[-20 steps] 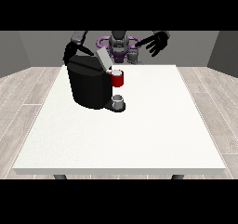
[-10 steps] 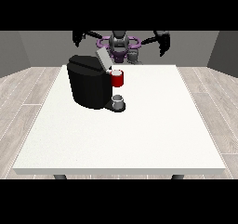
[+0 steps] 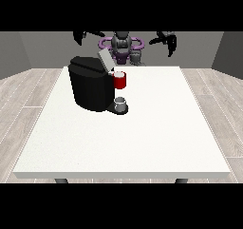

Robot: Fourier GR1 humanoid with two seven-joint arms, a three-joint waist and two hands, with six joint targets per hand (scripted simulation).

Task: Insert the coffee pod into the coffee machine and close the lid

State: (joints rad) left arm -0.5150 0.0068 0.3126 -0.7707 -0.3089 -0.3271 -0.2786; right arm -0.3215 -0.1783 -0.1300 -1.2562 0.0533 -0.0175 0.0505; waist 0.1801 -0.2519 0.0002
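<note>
Coffee machine (image 3: 90,88) at surface's (image 3: 142,138) 10 o'clock, lid (image 3: 105,60) tilted up. Grey thing (image 3: 121,103) (pod? unclear) at its base. Both hands raised: view's left (image 3: 84,35), view's right (image 3: 167,39); fingers' state indiscernible.

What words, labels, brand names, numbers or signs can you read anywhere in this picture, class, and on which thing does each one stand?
None: no readable text shows anywhere in the front view.
Black box-shaped coffee machine: plain, with no brand name or label.
Red thing at the machine: no marking.
Small grey cup-shaped thing at the machine's base: no marking.
Large white table: no writing or sign.
</note>
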